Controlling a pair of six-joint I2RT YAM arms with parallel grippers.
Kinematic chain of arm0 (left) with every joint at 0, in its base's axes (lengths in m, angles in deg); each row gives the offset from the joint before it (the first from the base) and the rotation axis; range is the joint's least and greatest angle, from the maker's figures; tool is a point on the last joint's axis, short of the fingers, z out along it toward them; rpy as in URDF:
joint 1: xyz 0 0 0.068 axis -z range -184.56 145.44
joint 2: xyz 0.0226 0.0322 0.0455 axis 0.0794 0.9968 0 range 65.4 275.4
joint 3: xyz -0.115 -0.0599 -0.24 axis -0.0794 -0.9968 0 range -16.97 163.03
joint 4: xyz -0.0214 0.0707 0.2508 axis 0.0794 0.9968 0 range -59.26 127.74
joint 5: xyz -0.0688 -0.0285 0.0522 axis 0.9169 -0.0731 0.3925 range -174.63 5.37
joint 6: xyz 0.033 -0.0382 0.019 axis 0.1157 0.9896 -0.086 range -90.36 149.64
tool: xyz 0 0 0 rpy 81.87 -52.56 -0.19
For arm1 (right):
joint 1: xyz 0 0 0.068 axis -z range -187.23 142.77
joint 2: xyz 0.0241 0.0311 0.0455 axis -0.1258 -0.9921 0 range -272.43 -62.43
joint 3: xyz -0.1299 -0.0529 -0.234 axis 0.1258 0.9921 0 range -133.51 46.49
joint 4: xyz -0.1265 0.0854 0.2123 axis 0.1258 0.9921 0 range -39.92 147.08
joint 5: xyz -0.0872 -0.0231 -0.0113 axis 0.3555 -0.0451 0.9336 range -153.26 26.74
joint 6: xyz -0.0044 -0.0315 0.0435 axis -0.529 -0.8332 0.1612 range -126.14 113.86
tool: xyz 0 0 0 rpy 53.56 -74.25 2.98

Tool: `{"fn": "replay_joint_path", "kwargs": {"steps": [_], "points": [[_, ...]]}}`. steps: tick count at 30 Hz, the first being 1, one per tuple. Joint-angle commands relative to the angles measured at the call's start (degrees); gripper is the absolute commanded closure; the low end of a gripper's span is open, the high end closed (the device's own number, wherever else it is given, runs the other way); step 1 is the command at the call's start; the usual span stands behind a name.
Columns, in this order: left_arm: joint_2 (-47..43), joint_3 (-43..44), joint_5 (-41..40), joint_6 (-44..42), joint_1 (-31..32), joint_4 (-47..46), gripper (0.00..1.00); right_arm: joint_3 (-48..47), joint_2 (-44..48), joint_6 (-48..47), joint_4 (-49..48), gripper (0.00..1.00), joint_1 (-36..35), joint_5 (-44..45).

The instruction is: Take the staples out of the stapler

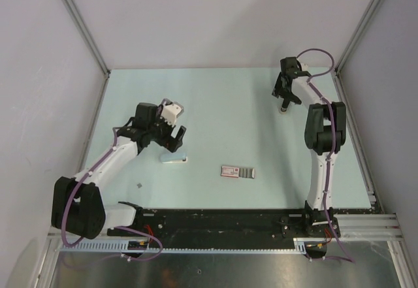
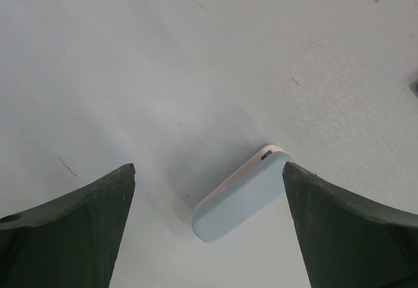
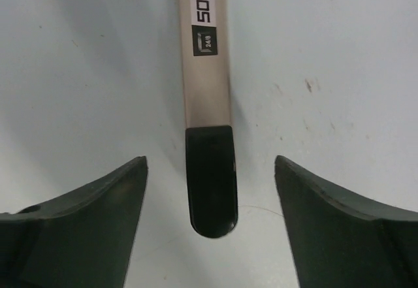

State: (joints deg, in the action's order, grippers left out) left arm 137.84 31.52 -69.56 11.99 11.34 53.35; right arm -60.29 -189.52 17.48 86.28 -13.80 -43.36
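The pale table (image 1: 222,105) carries everything. The left pincer (image 2: 209,167) stands apart above the pale blue-white wedge (image 2: 238,196). The right pincer (image 3: 209,162), also apart, straddles the stapler (image 3: 208,105), which lies at the table's far right, untouched. The flat pink-and-grey box (image 1: 238,172) lies mid-table, its contents too small to tell. Only the right wrist view shows the stapler's "50" label; only the top view shows the box.

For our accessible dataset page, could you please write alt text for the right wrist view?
A slim stapler, black at its near end and silvery beyond, lies on the pale table between the fingers of the open right gripper, touching neither.
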Motion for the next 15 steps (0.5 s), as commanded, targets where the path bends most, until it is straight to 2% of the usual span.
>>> {"fn": "replay_joint_path", "kwargs": {"steps": [1, 12, 15], "points": [[0.6, 0.5, 1.9, -1.3, 0.3, 0.1, 0.01, -3.4, -2.9, -1.5, -1.3, 0.25, 0.1, -2.2], [-0.4, 2.4, 3.8, 1.3, 0.5, 1.5, 0.00, 0.0, -0.1, 0.1, -1.8, 0.86, -1.9, -2.6], [-0.8, 3.3, 5.7, 2.6, 0.5, 2.2, 0.01, 4.4, 3.7, 2.1, -3.5, 0.95, -5.1, -4.7]]}}
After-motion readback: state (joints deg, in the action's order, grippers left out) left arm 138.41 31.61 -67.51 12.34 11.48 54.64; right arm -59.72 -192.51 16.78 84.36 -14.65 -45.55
